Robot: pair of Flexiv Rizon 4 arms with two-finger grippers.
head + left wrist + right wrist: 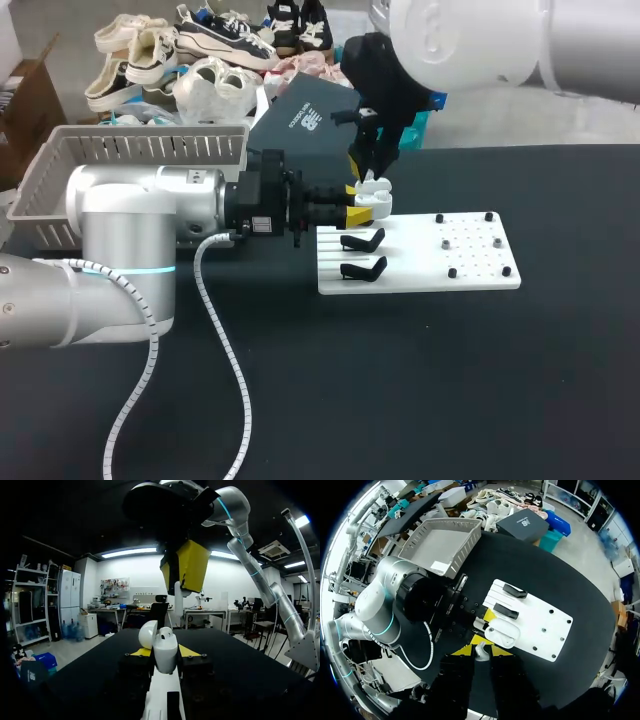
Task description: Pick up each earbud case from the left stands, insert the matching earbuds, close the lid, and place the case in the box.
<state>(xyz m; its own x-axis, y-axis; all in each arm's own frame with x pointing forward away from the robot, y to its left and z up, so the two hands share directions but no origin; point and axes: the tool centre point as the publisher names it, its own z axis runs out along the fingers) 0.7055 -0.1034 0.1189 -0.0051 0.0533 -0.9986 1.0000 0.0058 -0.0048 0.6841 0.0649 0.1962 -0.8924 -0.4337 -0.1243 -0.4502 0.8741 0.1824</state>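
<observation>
White plastic earbud case point(164, 649), lid open, is clamped in my left gripper point(165, 652). My right gripper point(481, 650) pinches a small white earbud point(481, 653) just above it.

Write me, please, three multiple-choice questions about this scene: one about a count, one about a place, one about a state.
1. How many black stands show bare on the white board?
A. two
B. four
C. six

2. Where is the white earbud case?
A. on a black stand
B. lying flat on the white board
C. between the fingers of the left hand

3. How is the lid of the case?
A. shut
B. open
C. taken off

Answers:
1 A, since the head view shows just two bare stands.
2 C, since yellow tips press the case from both sides.
3 B, since the lid tilts back while the right hand holds an earbud above the case.
</observation>
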